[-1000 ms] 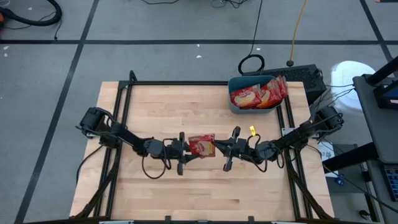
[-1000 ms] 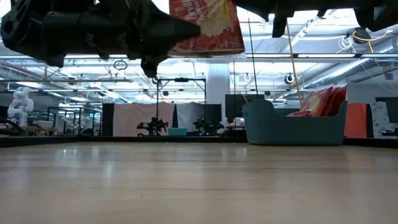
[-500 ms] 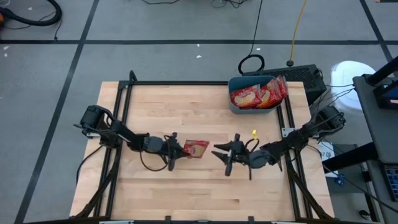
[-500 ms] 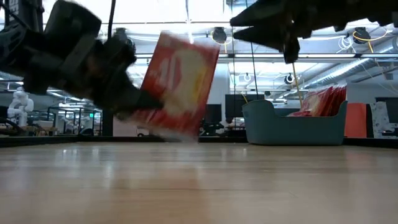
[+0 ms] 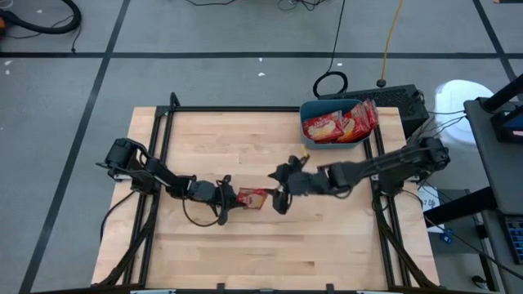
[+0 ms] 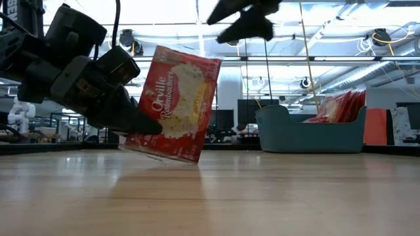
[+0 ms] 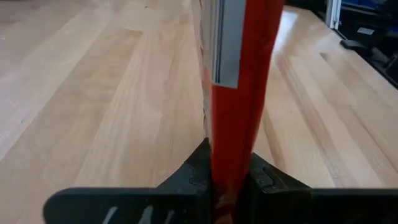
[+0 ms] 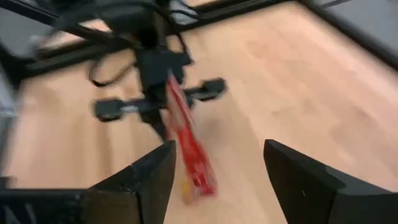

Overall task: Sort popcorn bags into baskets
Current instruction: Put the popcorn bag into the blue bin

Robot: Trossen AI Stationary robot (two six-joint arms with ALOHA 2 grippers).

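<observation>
One red popcorn bag (image 5: 253, 198) with a yellow-cream picture stands on edge, tilted, near the table's middle (image 6: 177, 101). My left gripper (image 5: 230, 199) is shut on it from the left. My right gripper (image 5: 282, 193) hangs open above and just right of the bag (image 6: 243, 16), touching nothing; its wrist view looks down on the bag (image 8: 189, 149). The teal basket (image 5: 309, 139) stands at the far right with several red bags (image 5: 337, 126) leaning inside it. My left gripper pinches the bag's left edge, low down (image 7: 230, 168), between its two fingers (image 7: 198, 177), one on each flat face. The fingers come from the table's left, slanting slightly down. The bag sticks out edge-up and tilted; whether its lower corner (image 6: 192, 159) touches the wood I cannot tell.
Black frame rails (image 5: 159, 163) run along the table's left and right sides. A black box (image 5: 400, 98) and cables lie behind the basket (image 6: 295, 134). Bare wood (image 5: 270, 253) stretches along the near half of the table.
My right gripper has let go of the bag, opened and come down a little, still above it. My left gripper has carried the bag down toward the table and a little toward the left edge; the bag, held high between both grippers before, now sits low and tilted.
</observation>
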